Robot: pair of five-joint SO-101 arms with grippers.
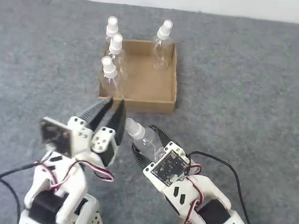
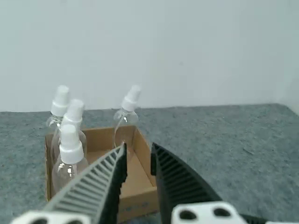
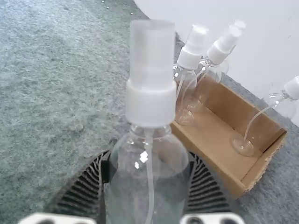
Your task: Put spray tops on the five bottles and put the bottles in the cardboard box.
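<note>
Final step judged: capped fifth bottle [image 3: 148, 154] is clamped by right gripper [image 1: 147, 142] just short of cardboard box's [image 1: 164, 101] near wall. Four capped bottles [image 1: 110, 72] are stood inside. Left gripper [image 1: 115, 104] is held slightly open, empty. Next: bottle to be lifted over wall, lowered upright.

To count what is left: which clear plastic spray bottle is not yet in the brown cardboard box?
The clear bottle held in the right gripper, outside the cardboard box; the other four stand inside it.
</note>
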